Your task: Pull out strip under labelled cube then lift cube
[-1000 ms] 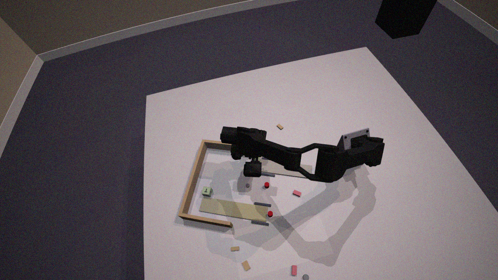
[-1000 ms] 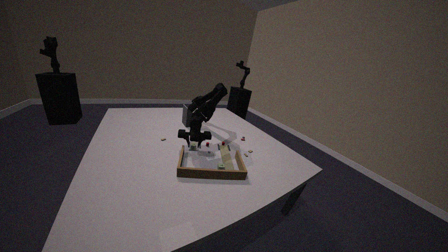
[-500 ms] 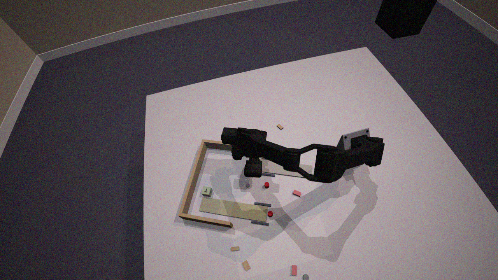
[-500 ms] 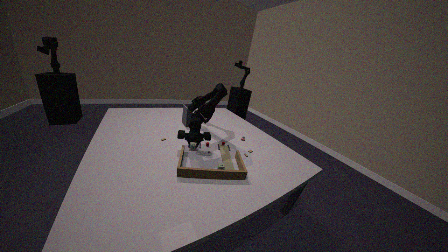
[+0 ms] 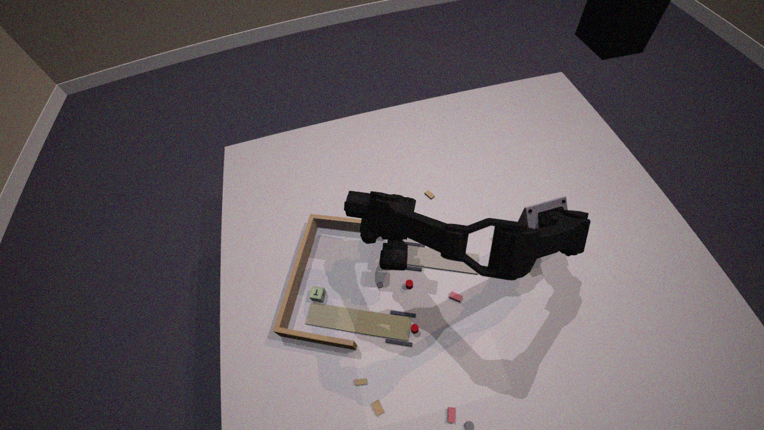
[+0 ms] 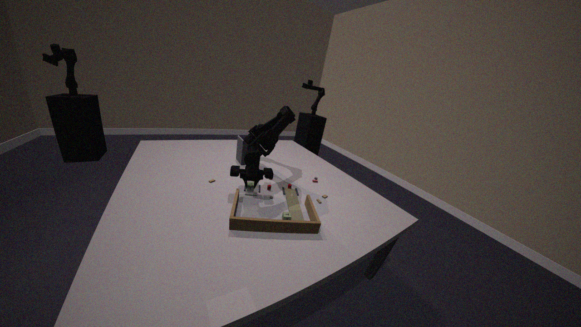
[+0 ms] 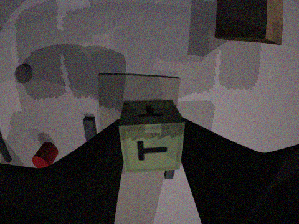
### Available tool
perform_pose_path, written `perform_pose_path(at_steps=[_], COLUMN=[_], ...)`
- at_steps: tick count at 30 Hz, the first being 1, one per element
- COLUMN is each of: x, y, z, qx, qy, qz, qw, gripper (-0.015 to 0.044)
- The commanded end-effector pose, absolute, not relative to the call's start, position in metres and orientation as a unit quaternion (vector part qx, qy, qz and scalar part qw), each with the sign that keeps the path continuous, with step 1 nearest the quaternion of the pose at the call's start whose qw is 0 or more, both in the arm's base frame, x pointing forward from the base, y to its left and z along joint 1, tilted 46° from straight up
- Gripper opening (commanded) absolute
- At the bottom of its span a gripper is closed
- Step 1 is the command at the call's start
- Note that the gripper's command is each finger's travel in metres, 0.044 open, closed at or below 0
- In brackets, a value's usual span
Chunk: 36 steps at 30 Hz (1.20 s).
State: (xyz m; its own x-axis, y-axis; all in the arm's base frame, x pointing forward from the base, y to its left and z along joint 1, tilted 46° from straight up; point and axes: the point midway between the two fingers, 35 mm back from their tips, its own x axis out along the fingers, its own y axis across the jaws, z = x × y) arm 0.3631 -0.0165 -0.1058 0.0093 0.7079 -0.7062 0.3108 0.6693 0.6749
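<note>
My gripper [image 7: 149, 124] [image 6: 250, 185] is shut on the labelled cube [image 7: 152, 148] [image 6: 251, 184], a light green cube with a dark T-shaped mark. The black fingers press on its left and right sides in the wrist view. The cube is at the far end of a pale grey strip [image 7: 141, 199] [image 5: 446, 260]; I cannot tell whether it touches the strip. In the top view the arm hides the cube. A second green cube [image 5: 317, 292] [image 6: 286, 215] sits beside an olive strip [image 5: 358, 321] [image 6: 294, 205].
A three-sided wooden frame [image 5: 299, 267] [image 6: 272, 224] [image 7: 274, 4] encloses part of the olive strip. Red pegs [image 5: 409, 283] [image 5: 414, 327] [image 7: 45, 155], a grey disc [image 5: 379, 284] [image 7: 23, 73] and dark guide bars [image 5: 402, 313] [image 7: 89, 126] stand nearby. Small tan and pink blocks lie scattered.
</note>
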Motion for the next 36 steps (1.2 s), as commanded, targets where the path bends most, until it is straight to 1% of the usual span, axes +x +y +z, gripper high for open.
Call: perform_pose_path(at_steps=[1, 7, 13, 20, 28, 36], x=[0.346, 0.32, 0.315, 0.296, 0.295, 0.295], y=[-0.024, -0.031, -0.032, -0.028, -0.053, -0.054], z=[-0.094, -0.078, -0.076, -0.073, -0.049, -0.048], qx=[0.372, 0.374, 0.374, 0.374, 0.374, 0.374], qy=[0.686, 0.686, 0.686, 0.687, 0.687, 0.687], qz=[0.162, 0.162, 0.162, 0.162, 0.161, 0.161], qw=[0.605, 0.603, 0.602, 0.602, 0.602, 0.602], gripper=[0.0, 0.0, 0.0, 0.0, 0.0, 0.0])
